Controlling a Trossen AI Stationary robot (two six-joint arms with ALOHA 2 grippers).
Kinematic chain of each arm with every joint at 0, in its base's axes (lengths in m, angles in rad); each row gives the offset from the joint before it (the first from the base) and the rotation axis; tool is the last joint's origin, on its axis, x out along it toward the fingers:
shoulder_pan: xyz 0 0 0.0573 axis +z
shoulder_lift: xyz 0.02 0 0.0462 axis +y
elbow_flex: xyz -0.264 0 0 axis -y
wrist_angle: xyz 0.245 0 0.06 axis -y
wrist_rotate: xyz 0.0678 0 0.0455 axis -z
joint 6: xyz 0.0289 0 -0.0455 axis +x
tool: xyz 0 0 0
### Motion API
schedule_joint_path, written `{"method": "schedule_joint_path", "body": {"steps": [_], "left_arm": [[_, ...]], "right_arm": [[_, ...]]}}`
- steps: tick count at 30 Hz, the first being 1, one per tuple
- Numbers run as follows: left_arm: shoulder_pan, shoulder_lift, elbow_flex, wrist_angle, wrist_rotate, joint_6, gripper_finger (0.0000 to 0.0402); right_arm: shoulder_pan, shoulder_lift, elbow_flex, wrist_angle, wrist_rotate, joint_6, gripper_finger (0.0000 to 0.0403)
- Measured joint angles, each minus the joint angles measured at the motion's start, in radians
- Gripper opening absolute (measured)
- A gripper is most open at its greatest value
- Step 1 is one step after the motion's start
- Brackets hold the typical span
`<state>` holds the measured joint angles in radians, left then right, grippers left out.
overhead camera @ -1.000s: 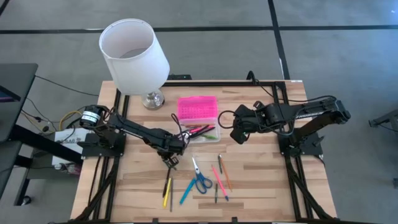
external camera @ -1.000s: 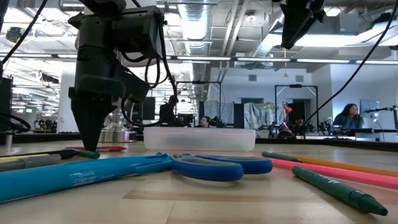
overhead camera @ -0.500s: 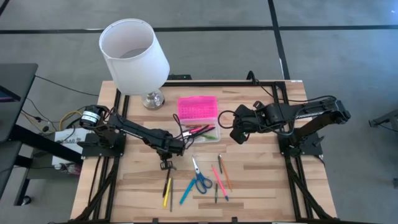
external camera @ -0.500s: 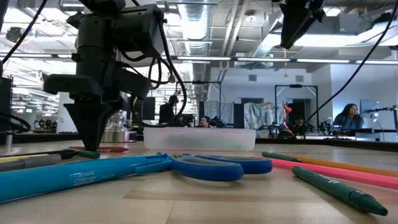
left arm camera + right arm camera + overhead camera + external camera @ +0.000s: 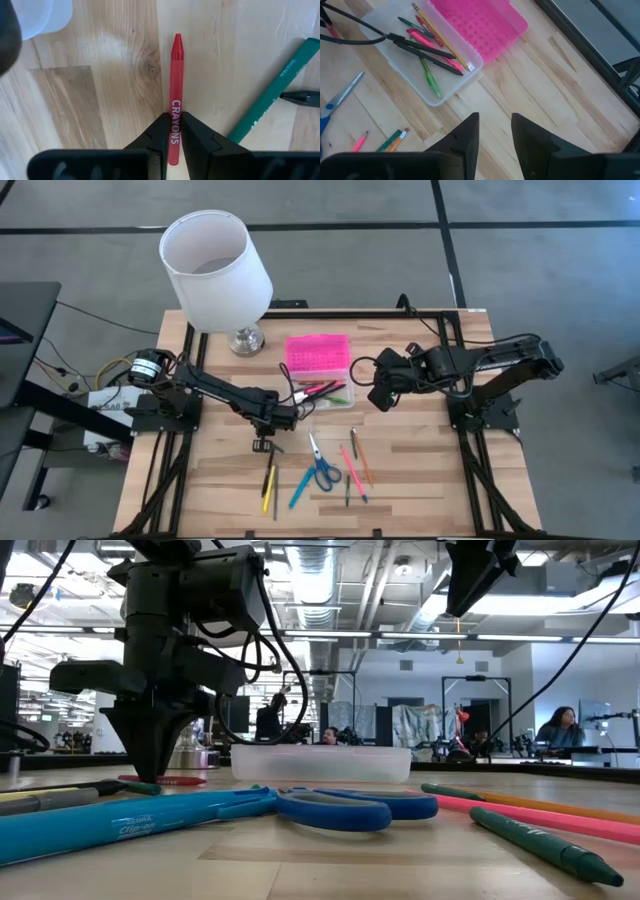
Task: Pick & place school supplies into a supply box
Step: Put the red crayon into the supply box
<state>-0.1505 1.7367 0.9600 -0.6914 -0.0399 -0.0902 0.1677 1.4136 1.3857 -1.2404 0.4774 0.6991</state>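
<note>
— Between the left gripper's jaws, why a red crayon?
— They pinch it narrow to carry it to the supply box nearby. The right gripper waits beside it, jaws apart, empty.

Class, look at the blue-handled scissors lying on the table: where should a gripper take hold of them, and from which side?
Grip the scissors from above, across the narrow closed blades just ahead of the handle loops. They lie flat on the table, so only a top-down approach fits.

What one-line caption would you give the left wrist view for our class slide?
Left gripper shut on a red crayon lying on the wooden table, a green crayon beside it.
</note>
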Motion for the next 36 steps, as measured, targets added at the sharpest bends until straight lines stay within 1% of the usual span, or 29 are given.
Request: {"method": "schedule_joint_path", "body": {"steps": [7, 15, 21, 24, 27, 30, 33, 36], "left_arm": [[0.0, 0.0, 0.002, -0.007, 0.008, -0.002, 0.0021], [0.002, 0.003, 0.022, -0.027, 0.023, -0.02, 0.0021], [0.003, 0.003, 0.095, -0.058, 0.027, -0.004, 0.0021], [0.002, 0.003, 0.15, -0.065, 0.026, 0.016, 0.0021], [0.011, 0.002, 0.207, -0.069, 0.0, 0.045, 0.0021], [0.045, 0.001, 0.253, -0.054, -0.065, 0.052, 0.0021], [0.11, 0.001, 0.269, -0.011, -0.125, 0.027, 0.0021], [0.197, 0.001, 0.269, 0.043, -0.12, -0.034, 0.0021]], "right_arm": [[0.0, 0.0, 0.0, 0.0, 0.0, -0.001, 0.0107], [0.0, 0.0, 0.0, 0.0, 0.001, -0.02, 0.0107], [0.0, 0.0, 0.0, 0.0, 0.002, -0.02, 0.0107], [0.0, 0.0, 0.0, 0.0, 0.003, -0.021, 0.0107], [0.0, 0.0, 0.0, 0.0, 0.003, -0.02, 0.0107], [0.0, 0.0, 0.0, 0.0, 0.003, -0.02, 0.0107], [0.0, 0.0, 0.0, 0.0, 0.003, -0.02, 0.0107], [0.0, 0.0, 0.0, 0.008, 0.003, -0.02, 0.0107]]}}
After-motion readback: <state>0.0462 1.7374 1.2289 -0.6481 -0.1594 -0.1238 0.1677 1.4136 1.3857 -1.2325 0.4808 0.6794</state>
